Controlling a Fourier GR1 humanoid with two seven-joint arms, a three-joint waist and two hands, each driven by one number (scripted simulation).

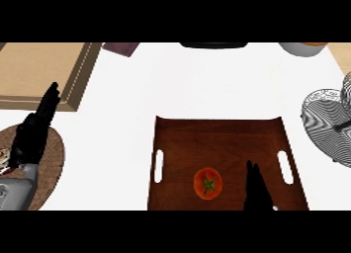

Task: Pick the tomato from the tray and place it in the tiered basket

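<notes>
Tomato [208, 183] just left of right hand [257, 190], on tray [222, 133].
Right hand open, fingers straight, nearer; left hand [33, 131] open, resting far left.

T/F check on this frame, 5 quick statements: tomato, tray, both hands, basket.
1. The tomato lies in the wooden tray. True.
2. The right hand is curled round the tomato. False: its fingers are straight and point up beside the tomato, to the tomato's right, with a gap between.
3. The tiered basket stands to the right of the tray. True.
4. The tomato already sits in the tiered basket. False: it is in the tray's lower part.
5. The left hand is over the tray. False: it shows at the left edge, open, above a round wooden board.
</notes>
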